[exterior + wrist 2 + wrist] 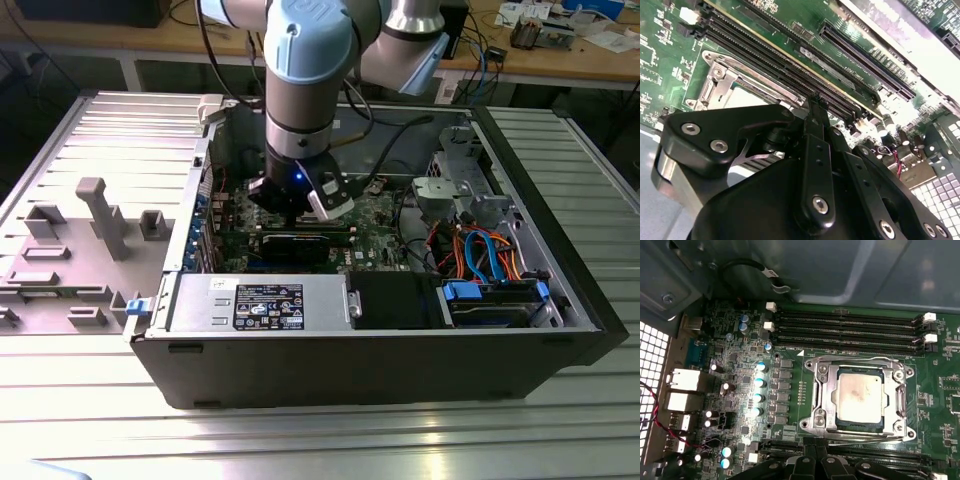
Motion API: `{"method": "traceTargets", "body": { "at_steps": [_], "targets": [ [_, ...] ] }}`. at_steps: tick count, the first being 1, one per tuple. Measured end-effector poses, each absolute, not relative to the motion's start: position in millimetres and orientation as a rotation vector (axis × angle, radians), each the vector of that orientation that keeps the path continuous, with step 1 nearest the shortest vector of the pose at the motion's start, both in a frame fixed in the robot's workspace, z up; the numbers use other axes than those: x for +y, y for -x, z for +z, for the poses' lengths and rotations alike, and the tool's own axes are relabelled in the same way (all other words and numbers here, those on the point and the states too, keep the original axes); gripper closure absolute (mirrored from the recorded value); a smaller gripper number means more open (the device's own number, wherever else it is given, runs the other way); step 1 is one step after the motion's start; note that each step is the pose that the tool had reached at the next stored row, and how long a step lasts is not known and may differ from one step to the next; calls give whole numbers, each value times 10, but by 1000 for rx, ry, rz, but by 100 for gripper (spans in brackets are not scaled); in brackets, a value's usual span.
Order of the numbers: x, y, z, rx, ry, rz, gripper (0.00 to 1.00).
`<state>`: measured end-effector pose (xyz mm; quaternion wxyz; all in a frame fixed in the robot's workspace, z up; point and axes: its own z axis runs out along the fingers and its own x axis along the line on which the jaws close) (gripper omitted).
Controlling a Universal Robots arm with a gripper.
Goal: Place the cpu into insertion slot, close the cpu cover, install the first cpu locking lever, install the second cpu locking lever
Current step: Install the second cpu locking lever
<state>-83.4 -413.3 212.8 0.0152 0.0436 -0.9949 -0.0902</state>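
In the first wrist view the cpu [860, 398], silvery-grey top up, lies flat in the insertion slot [900, 399]. The silver cpu cover [822, 390] lies down around it, the chip showing through its window. Thin wire levers [855, 359] run along two edges of the frame. My gripper [816, 456] hangs just off the socket's edge, beside the memory slots, fingers together with nothing between them. In the second wrist view the black gripper [813, 102] hides most of the insertion slot [722, 82]. The exterior view shows the gripper [300, 208] low inside the open computer case.
Long black memory slots [845, 330] flank the socket on the green motherboard [375, 215]. A black card [295, 243], a power supply [260, 300], drive cage [455, 190] and coloured cables [480, 250] crowd the case. Grey fixtures [100, 215] stand on the table at the exterior view's left.
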Motion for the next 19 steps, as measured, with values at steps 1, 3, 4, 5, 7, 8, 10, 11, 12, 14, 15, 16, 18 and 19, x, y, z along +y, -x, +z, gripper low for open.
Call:
{"method": "traceTargets", "body": {
  "at_steps": [1,3,4,5,7,8,10,11,12,14,15,16,18,19],
  "targets": [
    [-4133,842,2114,-3095,-137,-288,89],
    [-4133,850,2102,-3094,-138,-296,89],
    [-4134,851,2100,-3094,-138,-301,89],
    [-4133,853,2099,-3094,-138,-303,89],
    [-4133,856,2098,-3094,-139,-304,89],
    [-4133,864,2096,-3094,-138,-305,89],
    [-4132,890,2081,-3094,-133,-312,89],
    [-4131,892,2075,-3094,-130,-316,89],
    [-4131,893,2071,-3094,-128,-319,89],
    [-4131,896,2056,-3094,-121,-325,89],
    [-4130,897,2051,-3095,-119,-328,89],
    [-4130,898,2046,-3094,-118,-331,89],
    [-4129,901,2033,-3095,-112,-337,89],
    [-4127,907,2025,-3095,-101,-339,89]
  ]
}}
